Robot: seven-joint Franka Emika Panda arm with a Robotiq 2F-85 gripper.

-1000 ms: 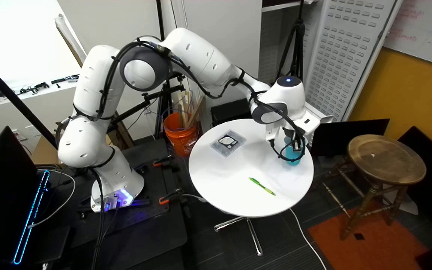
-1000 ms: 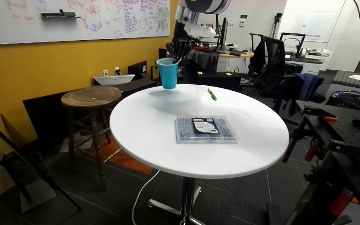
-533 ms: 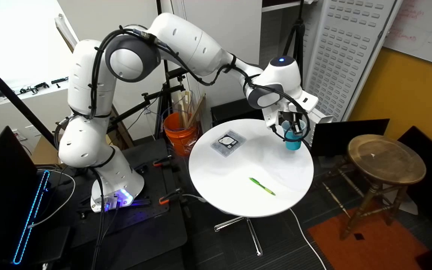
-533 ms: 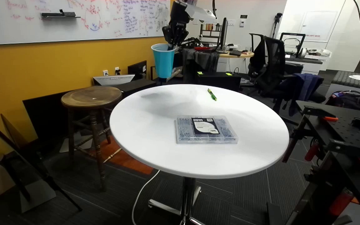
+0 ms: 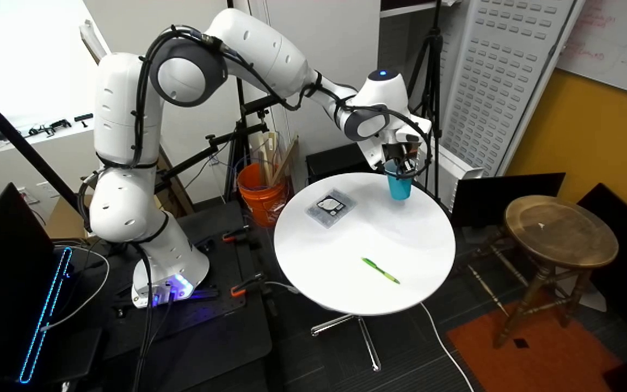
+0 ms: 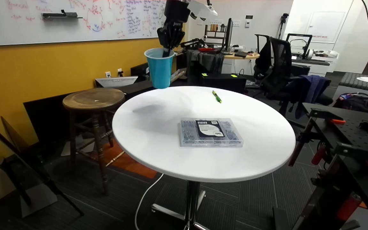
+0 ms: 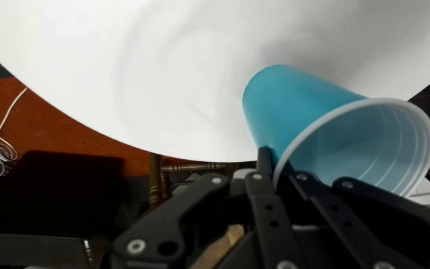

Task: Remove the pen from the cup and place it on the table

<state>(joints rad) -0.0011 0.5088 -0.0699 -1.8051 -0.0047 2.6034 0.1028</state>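
Observation:
The green pen [image 5: 380, 270] lies flat on the white round table [image 5: 324, 261]; it also shows in an exterior view near the table's far edge [image 6: 217, 96]. The light blue cup [image 6: 160, 72] hangs above the table [image 6: 152, 150], roughly upright. My gripper [image 6: 167, 52] is shut on the cup's rim. In the wrist view one fingertip is outside and one inside the cup's wall, and the gripper [image 7: 277, 158] pinches it. The visible inside of the cup [image 7: 293, 97] shows no pen; part of it is hidden. The pen is out of the wrist view.
A clear plastic parts box [image 6: 211, 132] with a dark label lies on the table. A wooden stool [image 5: 561, 231] stands beside the table. An orange bucket [image 5: 262, 193] with wood pieces is behind it. A black bench with clamps [image 5: 248, 284] is near the arm's base.
My gripper has raised the cup, then carried it sideways over the table, toward the parts box's side in an exterior view. The pen and box have not moved.

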